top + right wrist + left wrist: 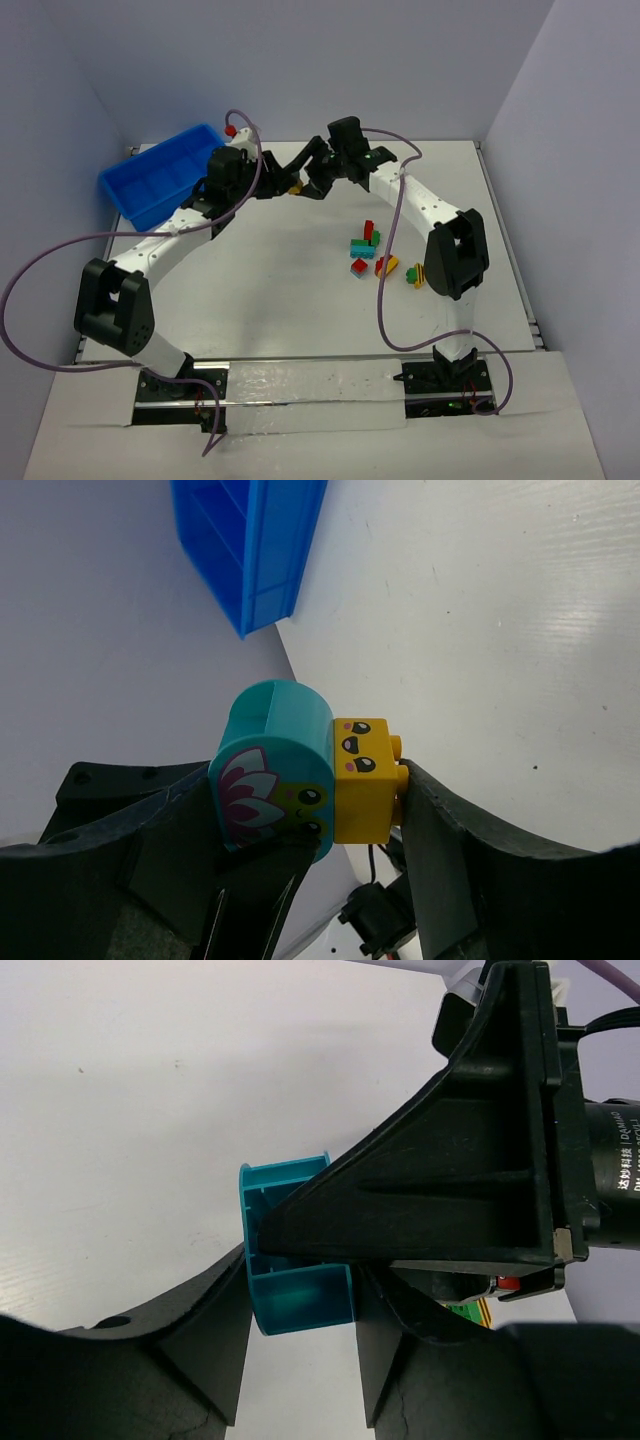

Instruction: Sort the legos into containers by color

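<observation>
A teal lego (270,740) joined to a yellow face lego (365,780) is held above the table's far middle. My right gripper (315,810) is shut on the pair, teal against one finger and yellow studs against the other. My left gripper (302,1320) is closing on the same teal lego (300,1295), and a right finger (450,1160) crosses over it. In the top view both grippers meet, left gripper (288,178) and right gripper (312,182). The blue container (150,180) stands at the far left. Loose legos (364,250) lie right of centre.
A yellow-black striped lego (417,274) lies beside the right arm's elbow. A red cap (231,130) sits behind the left arm. The blue container's corner (260,540) shows in the right wrist view. Purple cables loop over both arms. Walls close the back and sides.
</observation>
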You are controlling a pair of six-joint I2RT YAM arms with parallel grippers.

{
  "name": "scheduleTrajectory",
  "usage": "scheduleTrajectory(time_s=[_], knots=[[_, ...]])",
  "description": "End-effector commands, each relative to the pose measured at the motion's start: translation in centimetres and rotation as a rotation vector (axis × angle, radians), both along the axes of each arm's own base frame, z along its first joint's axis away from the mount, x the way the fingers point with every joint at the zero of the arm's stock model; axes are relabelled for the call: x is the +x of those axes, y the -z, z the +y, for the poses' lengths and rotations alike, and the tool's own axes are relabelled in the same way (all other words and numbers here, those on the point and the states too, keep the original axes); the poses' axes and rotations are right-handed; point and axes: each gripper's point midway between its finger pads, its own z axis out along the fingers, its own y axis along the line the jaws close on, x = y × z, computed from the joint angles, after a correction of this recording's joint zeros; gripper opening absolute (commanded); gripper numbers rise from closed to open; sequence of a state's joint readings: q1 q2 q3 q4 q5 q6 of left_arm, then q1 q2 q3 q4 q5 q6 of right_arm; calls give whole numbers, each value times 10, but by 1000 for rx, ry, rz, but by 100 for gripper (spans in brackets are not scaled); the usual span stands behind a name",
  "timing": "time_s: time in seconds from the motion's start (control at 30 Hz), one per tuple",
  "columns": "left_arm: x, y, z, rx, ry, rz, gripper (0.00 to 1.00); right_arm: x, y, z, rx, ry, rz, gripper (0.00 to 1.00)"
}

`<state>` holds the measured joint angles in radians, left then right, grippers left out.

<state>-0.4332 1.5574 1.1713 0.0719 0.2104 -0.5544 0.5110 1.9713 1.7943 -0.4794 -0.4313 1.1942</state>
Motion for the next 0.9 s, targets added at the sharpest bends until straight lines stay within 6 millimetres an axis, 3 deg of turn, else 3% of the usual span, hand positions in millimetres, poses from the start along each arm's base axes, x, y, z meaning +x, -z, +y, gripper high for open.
scheduleTrajectory(time_s=[0.0,0.07,0.1,0.17,0.3,0.4,0.5,0.57,0.7,0.77,0.87], knots=[[17,-14,12,7,-84,-40,43,-27,-45,12,77,-79,-60,59],[15,-17,12,4,-82,-42,29,-28,-45,12,77,-77,-63,80],[14,-17,13,4,-81,-39,19,-27,-46,11,75,-73,-66,82],[11,-23,16,-13,-69,-39,1,-26,-47,8,67,-70,-87,100],[-4,-39,21,-97,-20,-3,0,-8,-58,-8,15,-51,-207,100],[-34,-60,13,-155,129,6,0,7,-76,-30,-36,-69,-356,100],[-58,-78,22,-228,232,-2,0,11,-102,-46,-48,-162,-559,100],[-67,-85,40,-282,273,-7,0,-12,-118,-37,35,-351,-739,100],[-89,-96,46,-361,401,-33,0,-53,-139,-26,187,-566,-867,98],[-97,-104,47,-388,429,-75,0,-85,-154,-23,291,-680,-914,97],[-113,-121,45,-443,487,-138,0,-110,-169,-19,373,-736,-979,95]])
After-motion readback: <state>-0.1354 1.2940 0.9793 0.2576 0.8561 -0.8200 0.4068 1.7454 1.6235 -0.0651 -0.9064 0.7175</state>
